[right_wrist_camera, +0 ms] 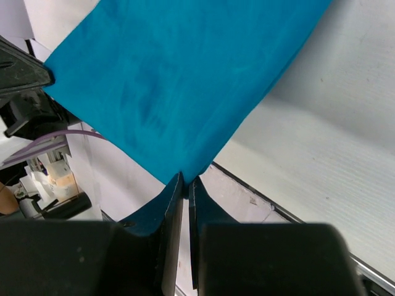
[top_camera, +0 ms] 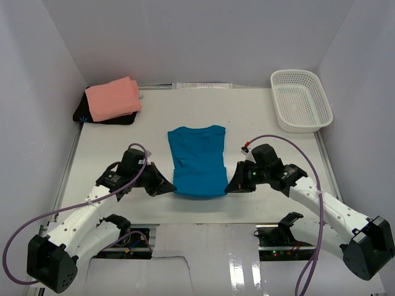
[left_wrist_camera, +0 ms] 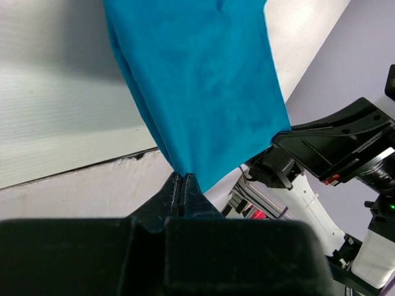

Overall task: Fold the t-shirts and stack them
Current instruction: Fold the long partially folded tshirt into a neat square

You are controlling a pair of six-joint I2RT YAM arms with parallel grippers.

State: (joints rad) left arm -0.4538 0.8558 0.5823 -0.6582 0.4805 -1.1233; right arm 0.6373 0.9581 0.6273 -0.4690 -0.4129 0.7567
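The teal-blue t-shirt point(top_camera: 197, 159) lies in the middle of the table, its near hem lifted between both grippers. My left gripper point(top_camera: 169, 185) is shut on the hem's near left corner; in the left wrist view the cloth point(left_wrist_camera: 203, 92) rises from the pinched fingertips of that gripper point(left_wrist_camera: 181, 177). My right gripper point(top_camera: 229, 185) is shut on the near right corner, and the cloth point(right_wrist_camera: 179, 80) fans out from that gripper's tips point(right_wrist_camera: 185, 180). A folded salmon-pink t-shirt point(top_camera: 113, 98) rests at the far left on a dark cloth point(top_camera: 84, 115).
A white plastic mesh basket point(top_camera: 300, 100) stands at the far right corner. White walls close in the table on three sides. The table's near edge and the arms' bases lie on the near side of the lifted hem.
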